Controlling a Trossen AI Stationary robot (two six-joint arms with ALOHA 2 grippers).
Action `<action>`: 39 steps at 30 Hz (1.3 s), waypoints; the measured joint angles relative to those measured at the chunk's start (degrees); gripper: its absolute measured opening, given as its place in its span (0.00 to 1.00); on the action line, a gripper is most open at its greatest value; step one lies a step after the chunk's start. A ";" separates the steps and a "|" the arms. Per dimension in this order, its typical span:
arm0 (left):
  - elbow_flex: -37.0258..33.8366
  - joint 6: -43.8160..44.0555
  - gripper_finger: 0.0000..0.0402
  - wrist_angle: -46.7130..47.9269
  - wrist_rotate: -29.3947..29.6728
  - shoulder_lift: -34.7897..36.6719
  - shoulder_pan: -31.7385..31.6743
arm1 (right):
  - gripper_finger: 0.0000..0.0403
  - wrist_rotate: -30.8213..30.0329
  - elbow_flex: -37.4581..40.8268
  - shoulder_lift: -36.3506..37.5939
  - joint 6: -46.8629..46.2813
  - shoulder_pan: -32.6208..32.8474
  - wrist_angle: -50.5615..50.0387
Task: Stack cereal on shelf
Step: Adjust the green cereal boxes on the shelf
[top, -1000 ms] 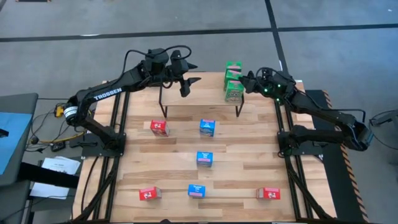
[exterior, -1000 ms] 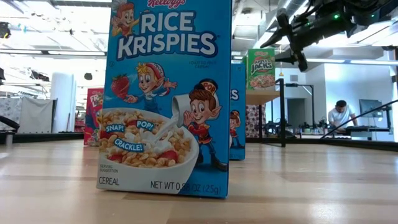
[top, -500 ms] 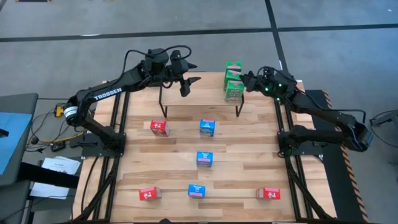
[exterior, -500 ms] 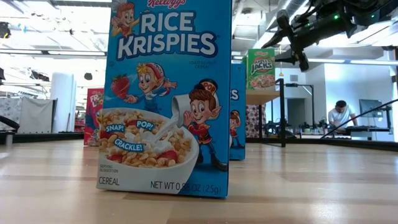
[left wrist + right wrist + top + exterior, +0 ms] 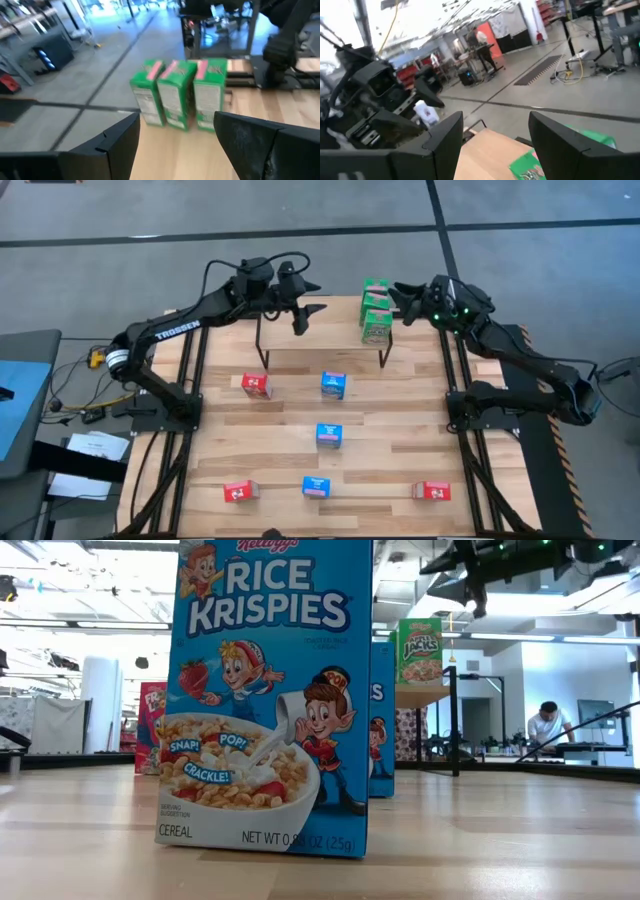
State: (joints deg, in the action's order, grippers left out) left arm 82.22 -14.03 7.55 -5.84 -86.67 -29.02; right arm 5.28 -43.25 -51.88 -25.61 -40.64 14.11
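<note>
— Where are our fingers?

— Our left fingers are apart and hold nothing. They hang over the left end of the shelf. Our right fingers are apart and empty too, up by the right end, just beside the green boxes.

— How many green ones?

— Three, standing side by side on the right end of the shelf, at the far side of the table.

— So green looks done. What is next?

— We think a red or blue box. One arm must reach nearer, come down over a box, and close on its sides.

— How many are left?

— Three red boxes: one in the left middle, two at the near edge. Three blue boxes, running down the middle. All six stand on the table, well apart.
</note>
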 joint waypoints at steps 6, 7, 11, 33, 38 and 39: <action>0.03 1.75 0.60 -2.64 -0.91 -2.80 -0.65 | 0.62 0.70 -6.08 -0.30 6.04 0.01 -9.03; 0.03 1.95 0.60 -2.31 -1.00 -3.16 -0.67 | 0.62 0.72 -6.84 -0.29 6.06 0.05 -11.39; 0.03 3.35 0.60 -3.47 -1.49 -4.26 -0.51 | 0.62 0.72 -8.75 -0.28 6.06 1.00 -20.07; -0.01 8.60 0.60 -14.22 -2.90 -15.74 -0.23 | 0.62 0.69 -8.89 -3.90 -0.31 1.22 -24.00; -0.01 8.67 0.60 -14.58 -2.85 -15.74 -0.23 | 0.62 0.72 -9.00 -5.34 -0.92 1.66 -19.48; -0.01 8.68 0.60 -14.58 -2.85 -15.74 -0.23 | 0.62 0.79 -9.57 -5.61 -0.84 1.69 -19.23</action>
State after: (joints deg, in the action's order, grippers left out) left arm 82.21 -5.34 -7.03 -8.69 -102.41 -29.26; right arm 6.08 -52.83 -57.49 -26.45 -38.96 -5.12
